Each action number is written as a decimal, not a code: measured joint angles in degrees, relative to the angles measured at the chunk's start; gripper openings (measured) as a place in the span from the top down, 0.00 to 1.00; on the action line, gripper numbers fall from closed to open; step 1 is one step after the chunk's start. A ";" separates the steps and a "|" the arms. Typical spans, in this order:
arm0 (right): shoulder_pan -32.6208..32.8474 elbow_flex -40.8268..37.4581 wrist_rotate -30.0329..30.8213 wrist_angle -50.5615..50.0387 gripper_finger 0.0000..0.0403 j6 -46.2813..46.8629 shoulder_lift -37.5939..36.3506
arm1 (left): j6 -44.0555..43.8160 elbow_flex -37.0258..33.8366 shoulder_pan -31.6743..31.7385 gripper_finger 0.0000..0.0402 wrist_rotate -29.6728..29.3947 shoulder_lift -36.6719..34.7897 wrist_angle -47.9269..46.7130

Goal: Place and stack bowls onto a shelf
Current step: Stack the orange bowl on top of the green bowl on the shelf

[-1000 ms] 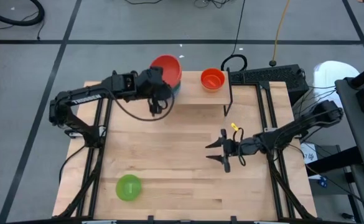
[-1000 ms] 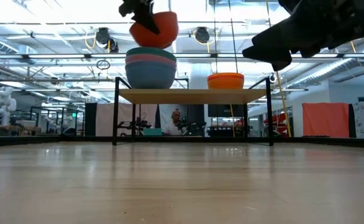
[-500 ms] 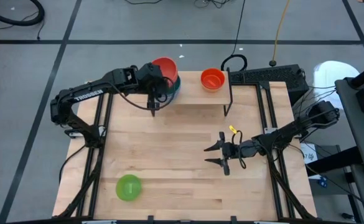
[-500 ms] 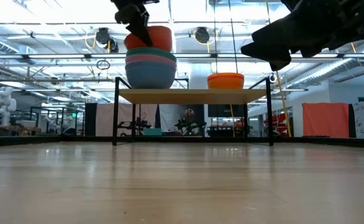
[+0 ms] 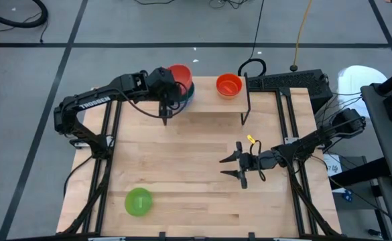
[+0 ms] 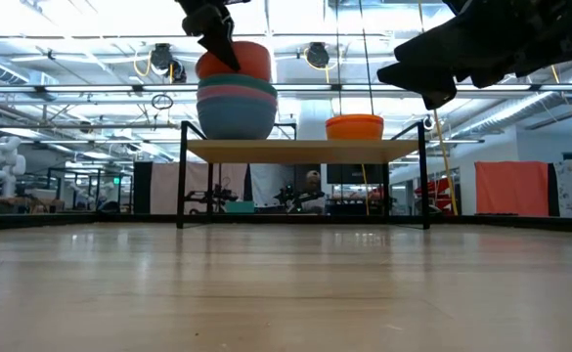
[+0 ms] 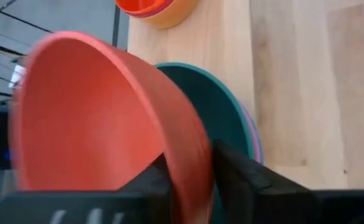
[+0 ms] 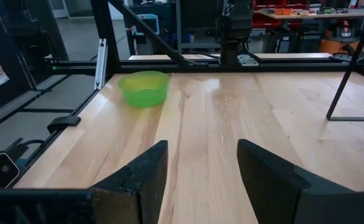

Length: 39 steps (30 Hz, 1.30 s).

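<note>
At the shelf's (image 5: 212,102) left end, the left gripper (image 5: 169,90) pinches the rim of the red bowl (image 5: 180,74), which sits tilted atop the stacked bowls (image 6: 237,108). The orange bowl (image 5: 228,85) stands farther along the shelf. The right gripper (image 5: 234,167) hovers spread open over mid-table, the green bowl (image 5: 139,201) well apart.

Red bowl (image 7: 101,118): smooth plastic with a soft satin sheen, its rim between the dark matt fingers (image 7: 238,171) of the left gripper (image 7: 191,177). Teal bowl (image 7: 222,112) directly beneath it: the same smooth plastic, duller. Shelf (image 6: 305,149): pale matt wood board on thin black metal wire legs. Table (image 8: 231,118): light planked wood, smooth, with a faint gloss ahead of the right gripper (image 8: 200,165). Green bowl (image 8: 144,88): translucent glossy plastic.
</note>
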 joint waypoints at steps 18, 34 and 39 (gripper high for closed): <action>0.00 0.00 -0.01 0.34 0.54 -0.02 0.00 | -3.43 0.00 -0.72 0.30 -1.09 0.00 1.62; 0.00 0.00 0.01 0.29 0.54 -0.24 0.00 | -6.61 0.04 -6.71 0.45 1.41 -3.19 3.99; -0.02 0.00 1.19 0.32 0.54 -0.22 0.00 | -9.86 0.04 -6.95 0.71 0.53 -3.15 4.66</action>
